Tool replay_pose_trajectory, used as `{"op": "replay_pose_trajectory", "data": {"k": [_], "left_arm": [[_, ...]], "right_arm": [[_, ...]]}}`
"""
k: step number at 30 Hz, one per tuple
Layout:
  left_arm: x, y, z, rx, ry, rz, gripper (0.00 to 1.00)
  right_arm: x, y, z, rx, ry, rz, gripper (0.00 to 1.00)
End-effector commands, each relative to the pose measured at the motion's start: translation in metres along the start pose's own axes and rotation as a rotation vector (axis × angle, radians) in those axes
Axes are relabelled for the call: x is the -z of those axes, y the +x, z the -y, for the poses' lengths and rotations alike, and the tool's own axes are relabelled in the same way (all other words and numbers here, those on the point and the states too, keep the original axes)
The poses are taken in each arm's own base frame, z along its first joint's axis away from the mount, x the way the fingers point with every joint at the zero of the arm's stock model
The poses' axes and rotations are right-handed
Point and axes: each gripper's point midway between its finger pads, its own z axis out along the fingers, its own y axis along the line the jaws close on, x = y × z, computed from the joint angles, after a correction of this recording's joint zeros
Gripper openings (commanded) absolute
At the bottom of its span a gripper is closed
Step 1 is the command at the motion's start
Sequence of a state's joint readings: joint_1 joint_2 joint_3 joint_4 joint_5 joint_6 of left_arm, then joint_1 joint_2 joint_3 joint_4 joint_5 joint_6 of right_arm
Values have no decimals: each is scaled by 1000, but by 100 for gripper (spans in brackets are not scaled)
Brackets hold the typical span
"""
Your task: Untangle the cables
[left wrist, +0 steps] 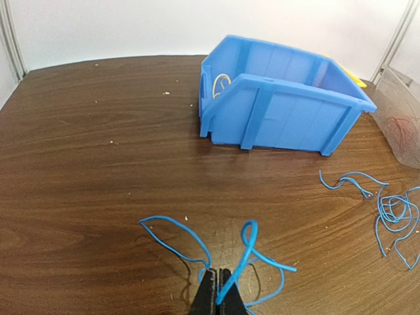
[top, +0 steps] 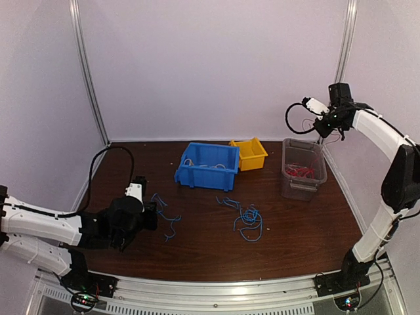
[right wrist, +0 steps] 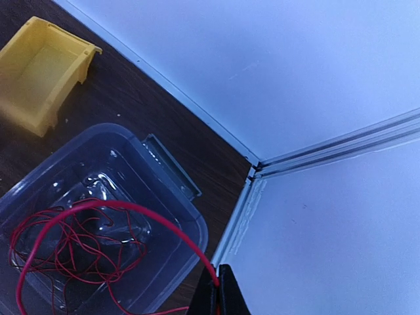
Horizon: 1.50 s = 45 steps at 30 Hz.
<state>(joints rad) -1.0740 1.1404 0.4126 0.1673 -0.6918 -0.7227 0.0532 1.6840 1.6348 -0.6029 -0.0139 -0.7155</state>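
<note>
The left gripper (left wrist: 216, 292) was clenched on a blue cable (left wrist: 247, 244), low over the table (top: 295, 243), in front of the blue bin (top: 207, 165) and to its left. Two loops of this cable stood out from the closed fingers toward that bin. A blue tangle (top: 248, 220) of further cables lay on the wood in front of the blue bin and a little to its right, apart from the pinched one. Inside the blue bin a pale cable (left wrist: 220, 83) was visible. The yellow bin (top: 249, 153) sat just beside the blue bin's right rear corner. Further right of the blue bin stood a clear container (top: 298, 190) with a heap of red cables (right wrist: 72, 252) in it. The right gripper (right wrist: 218, 279) was high above this container, its fingers pressed together on one red cable (right wrist: 144, 213), which arched from them over the heap.
</note>
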Motion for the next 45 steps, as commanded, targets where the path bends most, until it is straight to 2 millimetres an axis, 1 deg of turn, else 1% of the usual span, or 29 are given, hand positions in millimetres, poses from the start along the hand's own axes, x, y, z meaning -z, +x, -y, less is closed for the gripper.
{"op": "replay_pose_trajectory", "data": {"k": [1,5,10,11,13,14,16,19,20,22,23,26,28,30,33,36,38,41,43,45], "left_arm": [[-2,-11,22,-83,86,21,0],[-7,-12,50,-119,183,7,0],[-14,-12,74,-142,255,1,0],[-15,-14,79,-146,272,5,0],[-17,-15,89,-159,304,6,0],[-17,-16,93,-163,317,8,0],[-18,-16,101,-172,338,6,0],[-20,-18,105,-176,344,12,0],[-20,-20,106,-179,346,15,0],[-20,-23,108,-182,345,24,0],[-20,-24,108,-184,342,27,0],[-20,-30,110,-181,341,40,0],[-20,-33,113,-182,346,43,0],[-19,-38,119,-184,365,47,0],[-14,-53,132,-178,406,71,0],[-9,-66,146,-195,455,98,0],[-8,-72,155,-217,482,104,0],[-8,-79,167,-231,512,116,0],[-5,-91,171,-199,520,148,0],[2,-110,174,-155,534,202,0]], "right_arm": [[-14,-5,-52,-126,-234,58,0],[-25,1,-86,-199,-371,73,0],[-40,15,-118,-264,-486,37,0],[-42,20,-124,-272,-501,29,4],[-46,26,-132,-285,-518,16,26],[-46,28,-133,-291,-516,13,33],[-40,27,-129,-294,-500,27,45],[-22,14,-117,-299,-466,77,57],[-14,9,-112,-302,-459,98,59],[2,-1,-112,-285,-463,139,62],[10,-6,-116,-262,-474,160,63],[31,-15,-150,-150,-538,196,63],[54,-25,-189,-23,-626,247,63],[79,-30,-228,63,-747,315,63],[116,-46,-271,128,-917,431,65],[143,-66,-301,182,-1030,498,65],[161,-83,-316,213,-1085,531,65],[180,-104,-333,214,-1157,583,65],[185,-114,-342,206,-1183,617,66],[182,-119,-347,184,-1204,638,66]]}}
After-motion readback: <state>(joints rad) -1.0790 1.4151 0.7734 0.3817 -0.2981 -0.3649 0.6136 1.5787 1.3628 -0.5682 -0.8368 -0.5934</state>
